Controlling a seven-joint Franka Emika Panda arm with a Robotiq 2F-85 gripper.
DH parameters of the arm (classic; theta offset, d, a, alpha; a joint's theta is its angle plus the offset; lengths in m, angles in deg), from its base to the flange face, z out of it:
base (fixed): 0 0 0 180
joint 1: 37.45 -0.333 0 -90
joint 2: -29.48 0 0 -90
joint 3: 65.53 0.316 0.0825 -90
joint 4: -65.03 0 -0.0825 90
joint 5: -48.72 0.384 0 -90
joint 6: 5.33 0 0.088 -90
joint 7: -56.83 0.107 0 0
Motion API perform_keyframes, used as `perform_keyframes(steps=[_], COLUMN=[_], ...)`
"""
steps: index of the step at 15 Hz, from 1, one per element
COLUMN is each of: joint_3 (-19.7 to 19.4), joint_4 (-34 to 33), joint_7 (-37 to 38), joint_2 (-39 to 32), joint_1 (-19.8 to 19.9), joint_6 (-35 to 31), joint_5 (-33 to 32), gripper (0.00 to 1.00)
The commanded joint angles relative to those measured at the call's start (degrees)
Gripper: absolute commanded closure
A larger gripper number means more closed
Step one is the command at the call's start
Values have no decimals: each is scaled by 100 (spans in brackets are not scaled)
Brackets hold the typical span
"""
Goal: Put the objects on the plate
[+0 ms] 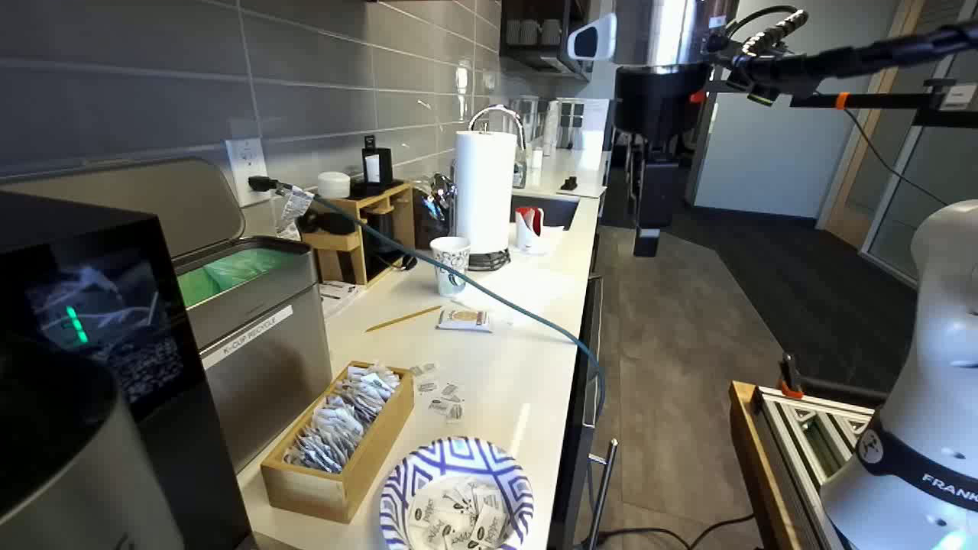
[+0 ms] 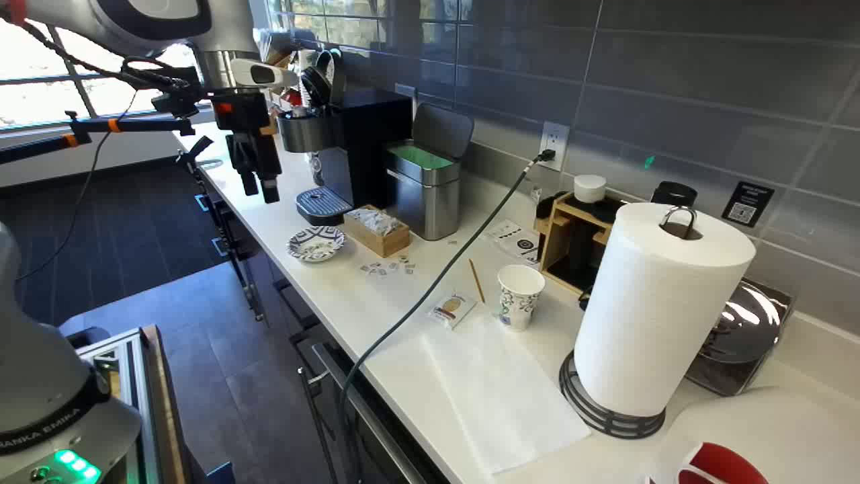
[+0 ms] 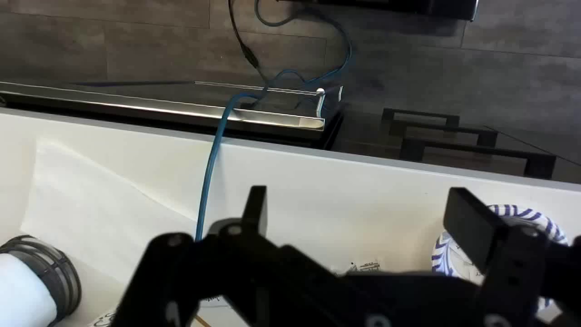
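The plate [image 1: 518, 489] is round and white with a busy blue pattern, near the counter's front edge; it also shows in an exterior view [image 2: 295, 247]. Several white pepper packets [image 1: 457, 513] lie on it. Several small loose packets [image 1: 445, 405] lie flat on the counter beside the wooden tray, and show in an exterior view [image 2: 388, 269]. In the wrist view the plate [image 3: 441, 254] is partly hidden behind the right finger, and most loose packets [image 3: 368, 266] behind the gripper body. My gripper [image 3: 358, 193] is open and empty, high above the counter; it shows in both exterior views [image 1: 642, 229] [image 2: 261, 192].
A wooden tray [image 1: 374, 451] full of packets stands beside the plate, near a metal bin [image 2: 423, 202] and coffee machine [image 2: 369, 144]. A cable [image 2: 430, 290] crosses the counter. A snack packet [image 2: 453, 309], thin stick [image 2: 476, 280], paper cup [image 2: 520, 296] and towel roll [image 2: 662, 309] stand or lie farther along.
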Motion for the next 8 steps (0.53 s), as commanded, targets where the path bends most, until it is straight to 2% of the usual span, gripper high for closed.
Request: perform_keyframes(steps=[1, 5, 8], joint_3=[-114, -114, 10], joint_4=[-13, -13, -310], joint_7=[64, 64, 183], joint_2=[-16, -16, -583], joint_1=[-140, -140, -163], joint_6=[23, 22, -516], joint_5=[-63, -63, -127], gripper=[0, 0, 0])
